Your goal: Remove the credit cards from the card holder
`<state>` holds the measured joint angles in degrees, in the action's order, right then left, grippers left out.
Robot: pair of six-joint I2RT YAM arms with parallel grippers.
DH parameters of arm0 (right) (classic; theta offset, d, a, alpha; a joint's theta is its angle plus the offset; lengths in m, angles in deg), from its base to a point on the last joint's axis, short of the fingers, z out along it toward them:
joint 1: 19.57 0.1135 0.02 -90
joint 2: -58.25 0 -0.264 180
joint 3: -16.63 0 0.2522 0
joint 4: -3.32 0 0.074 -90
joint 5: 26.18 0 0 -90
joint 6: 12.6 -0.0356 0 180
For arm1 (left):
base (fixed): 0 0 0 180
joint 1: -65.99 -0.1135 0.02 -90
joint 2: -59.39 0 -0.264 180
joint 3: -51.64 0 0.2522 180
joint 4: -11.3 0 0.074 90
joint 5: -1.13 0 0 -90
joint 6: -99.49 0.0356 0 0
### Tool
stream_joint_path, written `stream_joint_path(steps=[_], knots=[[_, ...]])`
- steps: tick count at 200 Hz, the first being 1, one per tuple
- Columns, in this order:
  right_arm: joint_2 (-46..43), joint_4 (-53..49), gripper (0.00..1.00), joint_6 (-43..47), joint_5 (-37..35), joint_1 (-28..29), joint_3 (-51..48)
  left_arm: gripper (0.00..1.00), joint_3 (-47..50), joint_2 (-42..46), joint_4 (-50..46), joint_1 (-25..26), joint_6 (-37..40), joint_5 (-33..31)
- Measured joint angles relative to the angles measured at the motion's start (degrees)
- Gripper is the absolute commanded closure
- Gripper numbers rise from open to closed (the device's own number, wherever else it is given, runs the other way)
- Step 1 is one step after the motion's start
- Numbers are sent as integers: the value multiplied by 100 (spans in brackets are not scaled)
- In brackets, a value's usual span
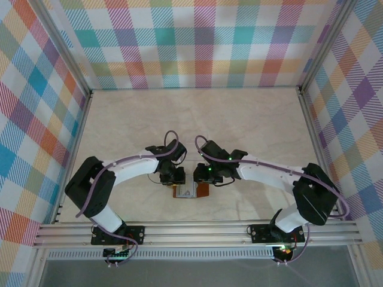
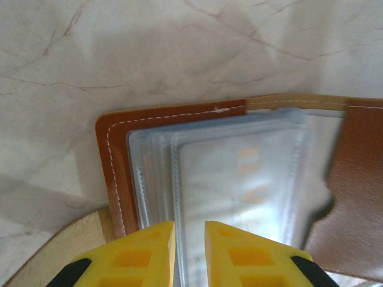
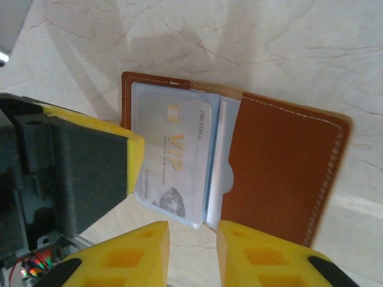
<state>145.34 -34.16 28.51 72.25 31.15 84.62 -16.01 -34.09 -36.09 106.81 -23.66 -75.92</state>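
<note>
Toward six o'clock on the table (image 1: pixel 251 119): card holder (image 1: pixel 191 192) open, credit card (image 3: pixel 176 158) sleeved inside. Left gripper (image 2: pixel 190 233) part open over its sleeves (image 2: pixel 239 173); right gripper (image 3: pixel 192 233) part open above the card holder, closing on nothing yet.

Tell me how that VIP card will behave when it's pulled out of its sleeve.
The VIP card looks thin and flat, so it's probably light and stiff, flexing only slightly. Its smooth face suggests it could slip between fingers. It lies among the clear sleeves of the card holder, so it may drag the holder along unless that's pinned.
</note>
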Motion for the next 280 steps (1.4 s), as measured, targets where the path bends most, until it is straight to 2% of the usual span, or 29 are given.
stream_joint_path(steps=[48,96,148,222,280], knots=[[739,931,76,-175,809,-208,-280,80,-70,-151,37,-46,55,26],[1064,1491,77,-282,1185,-229,-282,80,-70,-151,35,-48,109,26],[1147,1462,74,-273,1117,-229,-282,80,-63,-151,48,-52,109,26],[1005,1200,57,-229,914,-227,-243,80,-52,-151,66,-52,109,22],[782,925,55,-168,730,-229,-243,80,-48,-105,57,-50,105,22]])
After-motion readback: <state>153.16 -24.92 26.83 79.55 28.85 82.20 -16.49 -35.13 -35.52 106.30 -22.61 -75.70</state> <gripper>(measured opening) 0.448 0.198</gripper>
